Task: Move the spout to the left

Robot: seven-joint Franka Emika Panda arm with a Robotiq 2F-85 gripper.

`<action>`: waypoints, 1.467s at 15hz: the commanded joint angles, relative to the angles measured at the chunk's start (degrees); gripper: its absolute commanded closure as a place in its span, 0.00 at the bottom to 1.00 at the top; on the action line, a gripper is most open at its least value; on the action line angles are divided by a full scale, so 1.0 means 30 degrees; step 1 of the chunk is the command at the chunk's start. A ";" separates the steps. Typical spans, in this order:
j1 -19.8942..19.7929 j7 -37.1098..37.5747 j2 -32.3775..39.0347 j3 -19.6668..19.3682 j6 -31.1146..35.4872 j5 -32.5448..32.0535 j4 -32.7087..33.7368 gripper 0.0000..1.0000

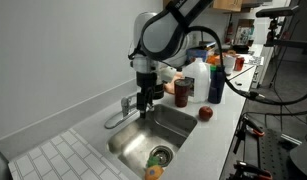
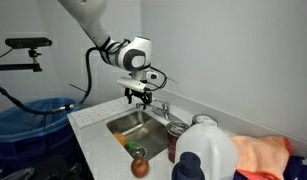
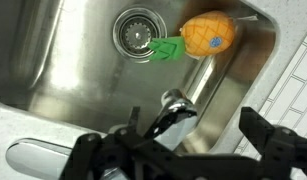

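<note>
Spread open, one end effector (image 3: 173, 140) straddles the single spout (image 3: 179, 104); one pineapple toy (image 3: 207, 35) lies in the sink (image 3: 63, 60).

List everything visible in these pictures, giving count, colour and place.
spout: one, chrome, at the sink's edge, between the jaws
sink: one, steel, in the white counter
drain: one, steel, sink floor
toy pineapple: one, yellow and green, in the sink
apple: one, red, counter beside the sink
can: one, reddish-brown, counter
jug: one, white, counter
bottle: one, blue, beside the jug
cloth: one, orange, beside the jug
bin: one, blue, beside the counter
arm: one, white and black, above the sink
jaws: one pair, black, open, either side of the spout
</note>
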 commanded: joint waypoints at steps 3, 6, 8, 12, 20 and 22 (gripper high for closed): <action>0.0296 0.0388 -0.0253 -0.0744 -0.0432 -0.1038 0.0320 0.00; 0.0355 0.0968 -0.0707 -0.1356 -0.0404 -0.2101 0.0128 0.00; 0.0386 0.1422 -0.1132 -0.1677 -0.0629 -0.2813 0.0053 0.00; 0.0413 0.2080 -0.2381 -0.1646 -0.1172 -0.3090 -0.0121 0.00; 0.0393 0.2440 -0.5647 -0.1529 -0.1662 -0.2707 -0.0582 0.00; 0.0385 0.2649 -0.6235 -0.1546 -0.1306 -0.2573 -0.0795 0.00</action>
